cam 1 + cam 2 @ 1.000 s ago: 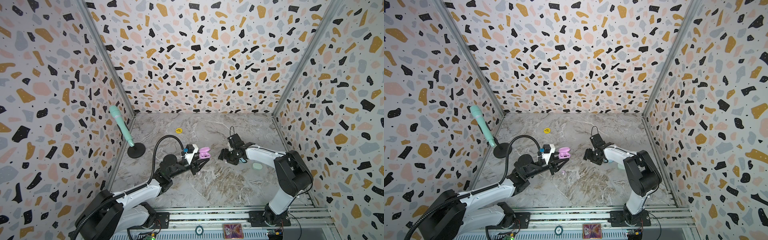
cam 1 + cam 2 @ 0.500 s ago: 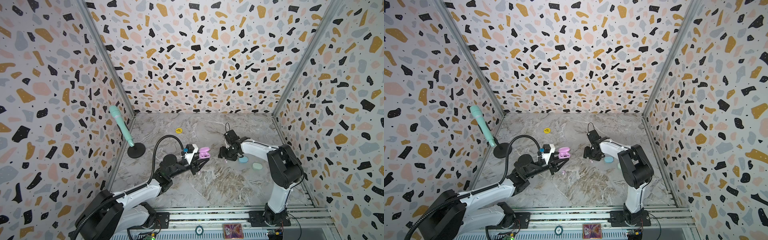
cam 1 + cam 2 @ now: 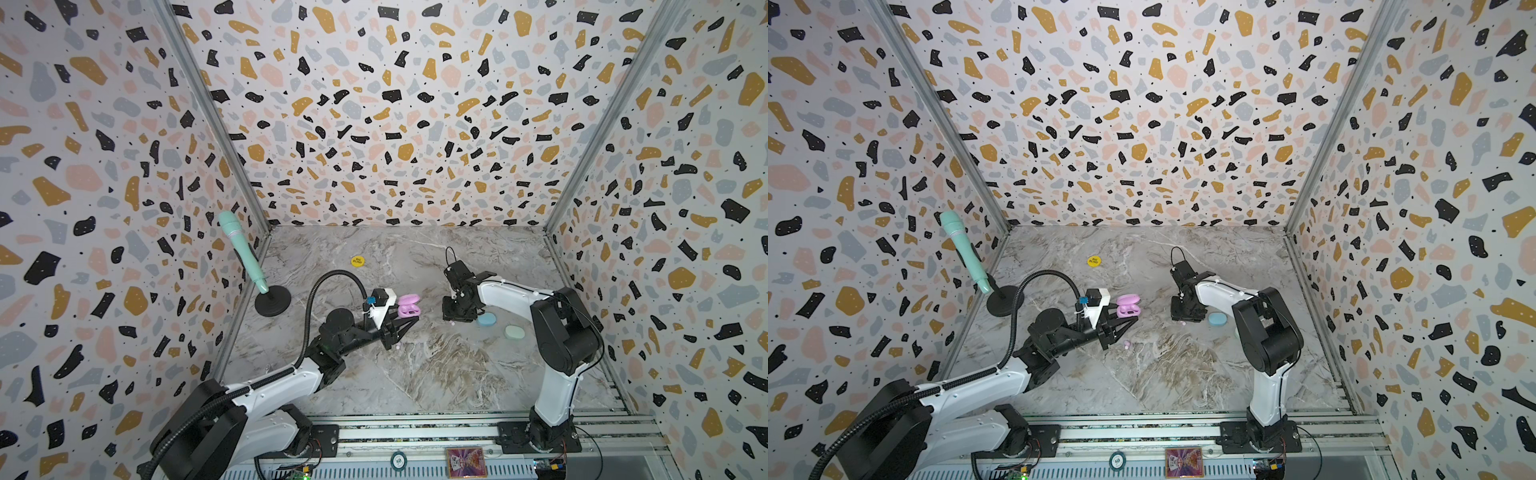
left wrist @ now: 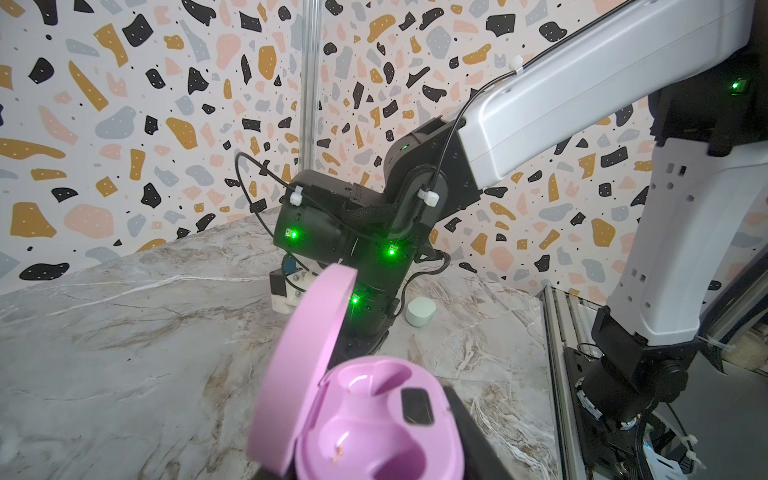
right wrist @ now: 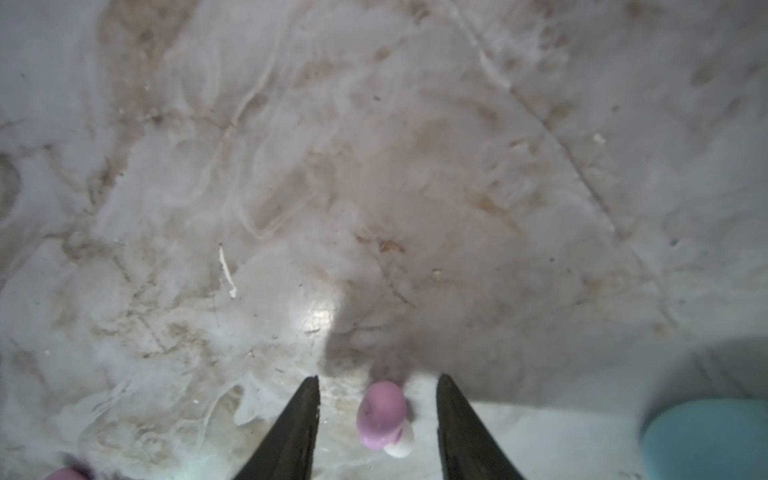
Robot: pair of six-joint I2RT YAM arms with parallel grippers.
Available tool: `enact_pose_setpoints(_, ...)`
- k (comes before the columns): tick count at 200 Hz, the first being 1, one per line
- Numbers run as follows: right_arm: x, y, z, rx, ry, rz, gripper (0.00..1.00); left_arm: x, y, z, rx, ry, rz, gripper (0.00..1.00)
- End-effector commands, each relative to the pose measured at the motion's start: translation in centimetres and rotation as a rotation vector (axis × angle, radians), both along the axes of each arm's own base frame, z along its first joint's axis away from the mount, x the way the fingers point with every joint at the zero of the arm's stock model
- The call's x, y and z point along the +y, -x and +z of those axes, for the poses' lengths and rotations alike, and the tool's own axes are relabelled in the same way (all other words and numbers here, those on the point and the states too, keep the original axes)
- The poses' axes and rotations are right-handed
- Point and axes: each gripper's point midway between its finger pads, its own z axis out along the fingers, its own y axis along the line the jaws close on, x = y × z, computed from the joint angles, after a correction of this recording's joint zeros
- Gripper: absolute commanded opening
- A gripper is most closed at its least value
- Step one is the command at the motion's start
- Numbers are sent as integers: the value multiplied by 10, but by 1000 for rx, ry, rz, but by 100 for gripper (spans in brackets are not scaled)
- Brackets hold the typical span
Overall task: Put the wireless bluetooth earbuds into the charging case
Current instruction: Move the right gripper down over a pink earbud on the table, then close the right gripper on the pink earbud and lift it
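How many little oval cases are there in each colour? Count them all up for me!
pink case: 1
blue case: 1
green case: 1
Total: 3

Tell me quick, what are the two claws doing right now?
Left claw: closed, holding the open pink charging case.
Right claw: open around a pink earbud, not yet gripping it.
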Motion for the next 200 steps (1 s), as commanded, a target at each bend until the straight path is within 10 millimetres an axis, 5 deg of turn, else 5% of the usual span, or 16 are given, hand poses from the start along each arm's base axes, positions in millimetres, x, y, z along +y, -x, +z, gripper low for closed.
enact_pose_setpoints(1,1,-1,3,3,15,10,43,3,1,14,-46,33,2,7)
enact_pose_setpoints(127,-2,4,-5,22,24,10,16,5,2,15,-50,35,6,5)
enact_pose_setpoints(200,9,7,43,-53,-86,39,13,1,2,20,-52,34,-15,5)
